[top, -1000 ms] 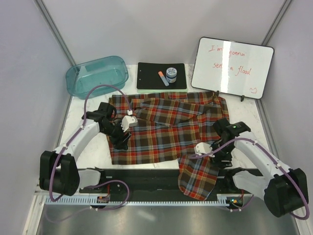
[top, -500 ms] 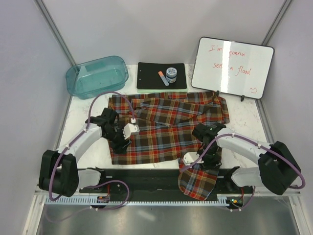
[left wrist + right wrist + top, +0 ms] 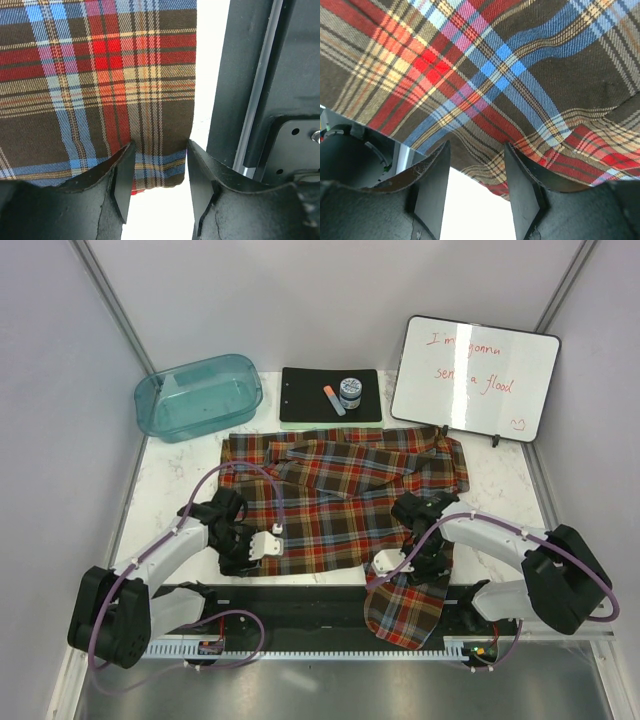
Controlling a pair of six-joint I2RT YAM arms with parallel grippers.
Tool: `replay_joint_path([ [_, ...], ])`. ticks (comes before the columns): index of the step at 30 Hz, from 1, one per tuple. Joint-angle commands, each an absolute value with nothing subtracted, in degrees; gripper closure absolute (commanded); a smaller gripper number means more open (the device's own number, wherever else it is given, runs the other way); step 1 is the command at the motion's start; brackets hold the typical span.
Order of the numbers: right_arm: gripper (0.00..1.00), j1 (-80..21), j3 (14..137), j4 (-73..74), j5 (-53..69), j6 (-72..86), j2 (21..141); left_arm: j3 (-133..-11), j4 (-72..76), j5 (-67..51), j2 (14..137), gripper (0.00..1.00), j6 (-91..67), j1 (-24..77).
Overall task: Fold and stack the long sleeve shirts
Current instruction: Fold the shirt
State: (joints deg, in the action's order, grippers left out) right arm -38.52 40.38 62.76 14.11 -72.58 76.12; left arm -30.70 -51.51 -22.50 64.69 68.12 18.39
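Note:
The plaid flannel shirt point(image 3: 340, 495) lies spread flat on the white table, with one sleeve point(image 3: 405, 610) hanging over the front rail. My left gripper point(image 3: 252, 558) is at the shirt's near-left corner. In the left wrist view it point(image 3: 157, 172) is open, and the hem corner point(image 3: 160, 165) lies between the jaws. My right gripper point(image 3: 408, 570) is at the near-right hem where the sleeve begins. In the right wrist view it point(image 3: 476, 172) is open, with the fabric edge point(image 3: 490, 160) between the jaws. Neither gripper has closed on the cloth.
A teal plastic bin point(image 3: 198, 395) stands at the back left. A black clipboard point(image 3: 305, 400) holds a marker point(image 3: 333, 400) and a small jar point(image 3: 350, 390). A whiteboard point(image 3: 475, 378) leans at the back right. A black rail point(image 3: 300, 602) runs along the near edge.
My left gripper has moved toward the near edge, down the shirt's left side to its near-left corner. My right gripper has moved left onto the shirt's near-right hem.

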Motion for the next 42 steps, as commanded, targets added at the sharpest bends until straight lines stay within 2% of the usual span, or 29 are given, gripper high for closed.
replay_joint_path([
  [1, 0.44, -38.8, 38.1, 59.2, 11.9, -72.3, 76.7, -30.6, -51.0, -21.2, 63.9, 0.46, 72.2, 18.5],
  [7, 0.46, -38.8, 34.6, 51.9, 8.6, -72.5, 77.8, -30.1, -49.0, -21.2, 64.3, 0.44, 71.4, 18.5],
  [10, 0.65, -38.8, 34.4, 49.6, 8.3, -71.1, 77.8, -29.3, -48.2, -21.0, 64.4, 0.46, 71.9, 18.5],
  [11, 0.76, -38.9, 34.5, 49.7, 8.6, -70.0, 77.5, -28.8, -48.1, -21.0, 64.4, 0.50, 72.2, 18.5],
  [13, 0.84, -38.8, 35.6, 50.9, 9.3, -69.6, 75.9, -28.7, -48.3, -21.0, 64.3, 0.54, 72.5, 18.5],
  [14, 0.93, -38.8, 35.9, 52.4, 9.9, -69.5, 75.4, -28.5, -48.6, -20.9, 63.7, 0.58, 73.1, 18.5],
  [16, 1.00, -38.8, 36.3, 53.4, 10.1, -69.4, 73.5, -28.7, -50.9, -21.6, 62.8, 0.61, 74.4, 18.5],
  [20, 1.00, -38.8, 36.3, 55.3, 9.7, -69.1, 71.8, -30.6, -57.0, -24.3, 58.8, 0.64, 77.6, 19.0],
  [24, 1.00, -38.8, 36.6, 56.4, 10.6, -68.7, 71.2, -28.7, -60.1, -21.6, 56.2, 0.63, 78.9, 22.0],
  [27, 1.00, -38.8, 37.0, 56.7, 10.6, -68.3, 71.2, -26.6, -58.0, -20.0, 55.5, 0.57, 77.5, 22.8],
  [35, 1.00, -38.8, 37.8, 57.7, 10.6, -68.4, 71.2, -24.3, -51.1, -16.8, 57.7, 0.57, 73.8, 23.8],
  [36, 1.00, -38.9, 37.9, 57.8, 10.6, -68.4, 71.1, -24.4, -51.2, -16.7, 58.0, 0.59, 73.8, 23.9],
  [39, 1.00, -38.8, 38.7, 58.9, 11.2, -68.5, 70.5, -24.3, -52.2, -16.5, 57.8, 0.77, 75.1, 23.9],
  [40, 1.00, -38.8, 39.0, 59.8, 11.5, -68.4, 70.1, -24.4, -54.2, -16.6, 57.1, 0.86, 76.4, 23.9],
  [42, 1.00, -38.8, 39.8, 60.8, 12.0, -68.6, 69.0, -24.7, -56.1, -18.0, 54.5, 0.95, 77.0, 23.9],
])
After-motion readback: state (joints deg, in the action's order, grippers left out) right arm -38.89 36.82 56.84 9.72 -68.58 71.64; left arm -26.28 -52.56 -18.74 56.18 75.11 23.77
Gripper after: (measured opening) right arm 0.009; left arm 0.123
